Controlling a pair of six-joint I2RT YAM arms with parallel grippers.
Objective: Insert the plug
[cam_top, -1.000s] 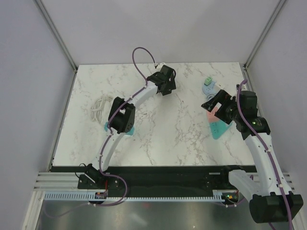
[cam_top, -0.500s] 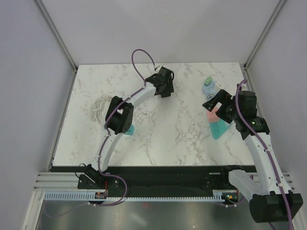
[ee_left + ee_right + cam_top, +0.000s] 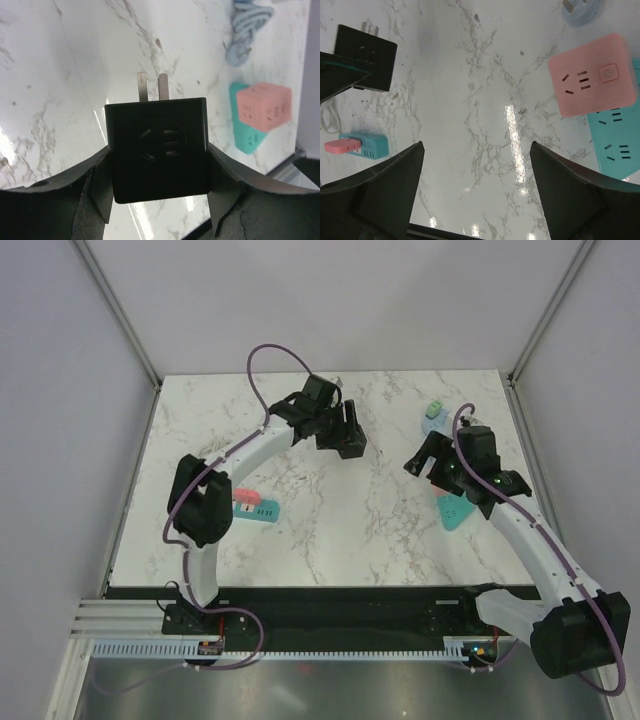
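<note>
– Over the far middle of the counter [image 3: 330,540], what has the left end effector [image 3: 345,438] got?
– The black plug [image 3: 157,150]. Its two fingers [image 3: 97,189] press the block's left and right sides, closed down to the block's width. Two flat prongs [image 3: 150,86] stick out past the fingertips. The face turned to the wrist camera carries socket slots.
– Is it touching the counter?
– No. From the right wrist view it seems to hang clear of the marble.
– And the right end effector [image 3: 476,150]?
– Spread wide, with nothing between its fingers. It hovers over the right part of the counter, well apart from the plug.
– What lies under it?
– A pink socket cube [image 3: 592,75] sitting on one end of a teal power strip [image 3: 617,150]. Beyond them, near the far right corner, lies a pale blue plug with its cord [image 3: 580,9].
– Anything on the left side?
– A small teal strip [image 3: 265,510] with a pink plug [image 3: 243,502] at its left end, lying near the left arm's elbow.
– So the black plug is in no socket?
– No. Its prongs are bare, and the pink cube sits well to its right.
</note>
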